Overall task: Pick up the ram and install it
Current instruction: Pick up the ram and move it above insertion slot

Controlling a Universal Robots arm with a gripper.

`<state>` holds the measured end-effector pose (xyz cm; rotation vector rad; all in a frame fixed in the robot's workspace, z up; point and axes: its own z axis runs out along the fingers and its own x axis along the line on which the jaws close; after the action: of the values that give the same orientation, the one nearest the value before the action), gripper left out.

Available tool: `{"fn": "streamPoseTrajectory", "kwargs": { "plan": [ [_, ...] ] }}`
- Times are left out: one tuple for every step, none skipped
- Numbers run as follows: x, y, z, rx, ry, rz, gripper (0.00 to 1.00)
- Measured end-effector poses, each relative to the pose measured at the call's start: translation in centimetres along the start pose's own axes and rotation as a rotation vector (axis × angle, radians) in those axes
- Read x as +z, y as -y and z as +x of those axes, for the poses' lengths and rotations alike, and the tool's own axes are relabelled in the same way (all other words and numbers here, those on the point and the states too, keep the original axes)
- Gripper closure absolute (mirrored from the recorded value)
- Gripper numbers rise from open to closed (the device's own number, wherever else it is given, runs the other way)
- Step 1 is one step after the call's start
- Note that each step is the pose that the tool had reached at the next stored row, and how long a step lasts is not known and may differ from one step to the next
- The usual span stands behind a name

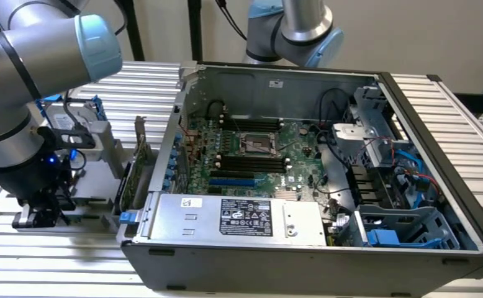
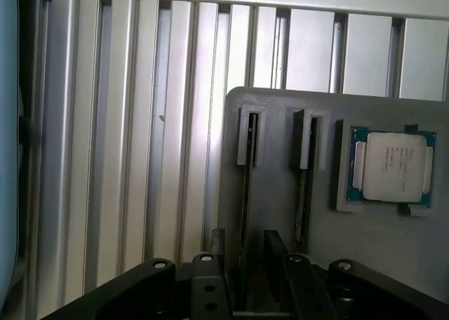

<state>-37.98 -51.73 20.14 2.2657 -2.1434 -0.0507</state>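
Hovering over the grey parts holder (image 2: 277, 222), the gripper (image 2: 245, 243) has its two black fingers (image 2: 209, 286) spread apart, one on each side of the ram (image 2: 245, 187). The gap looks wider than the stick, so I judge nothing is clamped.

The ram stands on edge in the holder slot farther from the processor chip (image 2: 393, 167). A second stick (image 2: 302, 194) sits in the slot between them. In the exterior view the arm (image 1: 26, 93) is at the exterior view's left, outside the open computer case (image 1: 308, 76) and well apart from the motherboard (image 1: 262, 146).

Risks from here:
- An off-centre closure could let one finger meet the board first and shove it against the slot wall, leaving it tilted or jammed.
- The finger between the two sticks is near the second stick and could catch or drag it.
- The grip lands on a thin board, so the ram could slip or twist on the lift. A crooked ram won't line up with the black memory slots (image 1: 250, 162).
- The case wall and the upright expansion card (image 1: 139, 155) stand between holder and board — a low carry could clip them.
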Motion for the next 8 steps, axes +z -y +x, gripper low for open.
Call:
{"fn": "streamPoseTrajectory", "kwargs": {
  "plan": [
    [0.08, 0.01, 0.02, 0.000, -0.0001, -0.0001, 0.64],
    [0.13, 0.02, 0.03, 0.000, -0.0001, -0.0001, 0.64],
    [0.19, 0.04, 0.03, 0.000, -0.0001, -0.0001, 0.64],
    [0.24, 0.05, 0.03, 0.000, -0.0001, -0.0001, 0.64],
    [0.29, 0.06, 0.04, 0.000, 0.0000, 0.0000, 0.64],
    [0.34, 0.07, 0.04, 0.000, 0.0000, -0.0001, 0.64],
    [0.37, 0.07, 0.04, 0.000, -0.0002, -0.0002, 0.66],
    [0.38, 0.07, 0.04, 0.000, -0.0002, -0.0002, 0.72]
  ]
}}
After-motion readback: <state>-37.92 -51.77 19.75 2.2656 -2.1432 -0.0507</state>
